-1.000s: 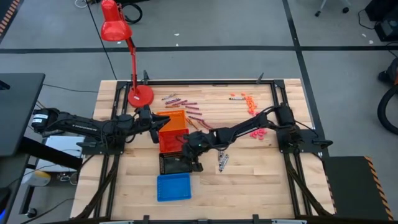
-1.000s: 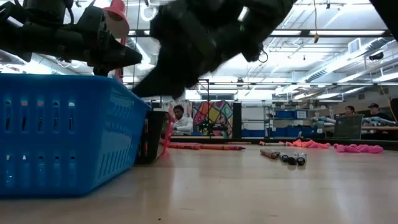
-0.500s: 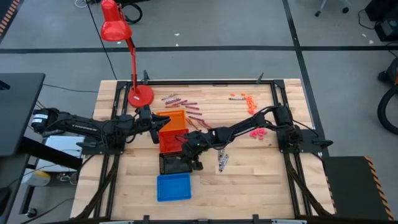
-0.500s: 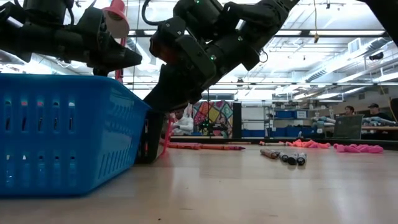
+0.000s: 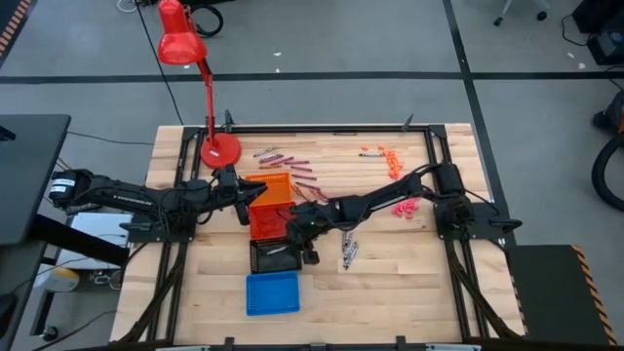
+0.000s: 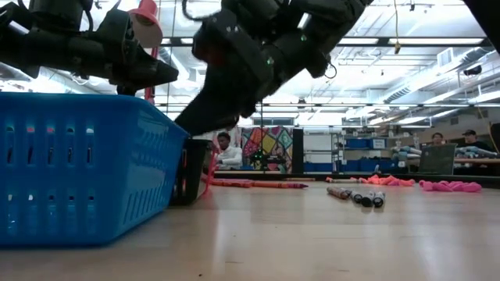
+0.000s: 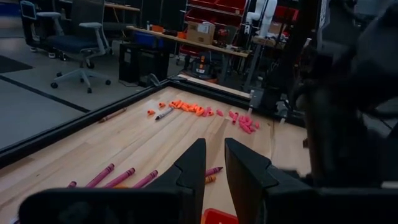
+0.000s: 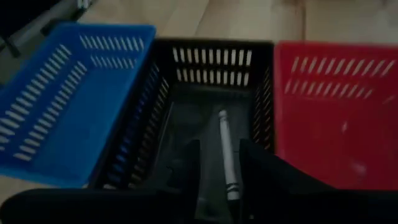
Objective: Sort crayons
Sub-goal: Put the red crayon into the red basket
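1. Wooden table [image 5: 409,283] fills the high view, with four trays in a column near its middle: orange tray [image 5: 276,185], red tray [image 5: 265,220], black tray [image 5: 269,257], blue tray [image 5: 271,292]. We see the right gripper [image 5: 297,248] over the black tray's edge and the left gripper [image 5: 250,192] beside the orange tray. Maroon crayons [image 5: 283,158] lie beyond the orange tray; grey crayons [image 5: 349,252] lie just beside the right gripper, on its side away from the trays. We judge the right arm nearer to these.

2. Low view: the grey crayons [image 6: 361,197] lie on the table, well apart from the blue tray [image 6: 86,172], long axes running roughly toward the camera. The right arm hangs above the black tray [image 6: 195,172].

3. Left wrist view: the left gripper [image 7: 214,163] has its fingers parted by a narrow gap and carries nothing. Maroon crayons [image 7: 118,178] lie ahead.

4. Right wrist view: the right gripper [image 8: 219,180] is released. A grey-white crayon [image 8: 226,154] lies on the black tray [image 8: 211,68] floor, its long axis running between the parted fingers.
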Tool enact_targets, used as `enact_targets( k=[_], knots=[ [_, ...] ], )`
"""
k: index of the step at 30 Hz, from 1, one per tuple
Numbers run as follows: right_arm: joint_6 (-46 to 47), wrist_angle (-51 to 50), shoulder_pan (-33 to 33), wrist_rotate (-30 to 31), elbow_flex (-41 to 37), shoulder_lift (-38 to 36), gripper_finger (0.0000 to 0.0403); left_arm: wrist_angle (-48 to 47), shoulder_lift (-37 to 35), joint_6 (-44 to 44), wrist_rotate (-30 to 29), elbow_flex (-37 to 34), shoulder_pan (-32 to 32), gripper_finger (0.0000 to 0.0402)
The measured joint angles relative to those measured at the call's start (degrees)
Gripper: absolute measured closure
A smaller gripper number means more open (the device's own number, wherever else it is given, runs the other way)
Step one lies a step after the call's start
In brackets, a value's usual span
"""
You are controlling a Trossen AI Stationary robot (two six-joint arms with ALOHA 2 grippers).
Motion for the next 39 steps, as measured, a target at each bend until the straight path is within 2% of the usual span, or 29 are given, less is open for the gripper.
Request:
enact_targets(
  k=[3,8,12,21,25,32,39],
  knots=[
    [-0.83,-1.45,-0.55,2.76,0.0,-2.69,0.0285,-0.02,0.0,0.0,0.0,0.0,0.0,0.0331],
    [-2.81,-9.9,-2.1,13.03,0.0,-8.13,0.0285,-0.37,0.0,0.0,0.01,0.0,0.0,0.0331],
    [-2.7,-16.0,-3.94,16.88,0.0,-10.79,0.0285,-0.86,0.0,-0.02,0.01,0.0,0.0,0.0331],
    [-2.05,-26.34,-6.87,21.51,0.0,-10.98,0.0285,-1.03,0.0,-0.15,0.02,0.0,0.0,0.0331],
    [-1.44,-27.54,-6.55,22.58,-0.88,-11.15,0.0285,-1.31,0.0,-0.17,0.02,0.0,0.0,0.0331],
    [2.0,-27.95,-3.98,23.25,-6.21,-11.67,0.0285,-1.68,0.0,-0.17,0.04,-0.02,-0.04,0.0331],
    [4.77,-31.4,0.37,27.55,-8.66,-11.66,0.0285,-1.69,0.0,-0.17,0.04,-0.02,-0.04,0.0331]
  ],
)
